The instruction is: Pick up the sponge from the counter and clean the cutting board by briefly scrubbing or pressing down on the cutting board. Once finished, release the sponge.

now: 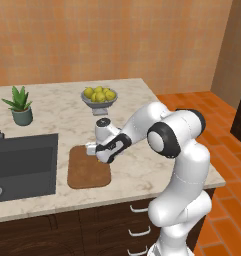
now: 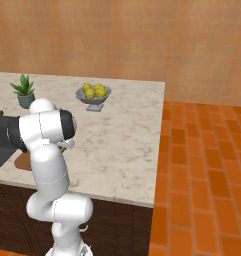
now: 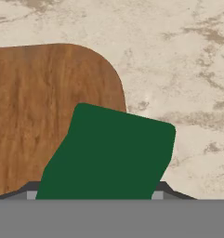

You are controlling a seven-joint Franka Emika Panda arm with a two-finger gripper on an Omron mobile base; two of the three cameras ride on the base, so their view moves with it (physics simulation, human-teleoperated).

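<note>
- At the far left of the counter (image 1: 142, 165), a dark sink basin (image 1: 22, 160) is sunk into the stone, with a small potted plant (image 1: 19, 106) behind it.
- Just right of the sink lies the cutting board (image 1: 87, 172), flat on the counter near its front edge.
- The gripper (image 1: 90, 149) hangs over the board's far right corner, the white arm bending down to it from the right.
- In the hand view, the sponge (image 3: 108, 155) shows its green face between the fingers, which are clamped on it; it sits over the board's rounded corner, partly over bare stone.
- Behind the board, a bowl of lemons (image 1: 99, 96) stands well apart.
</note>
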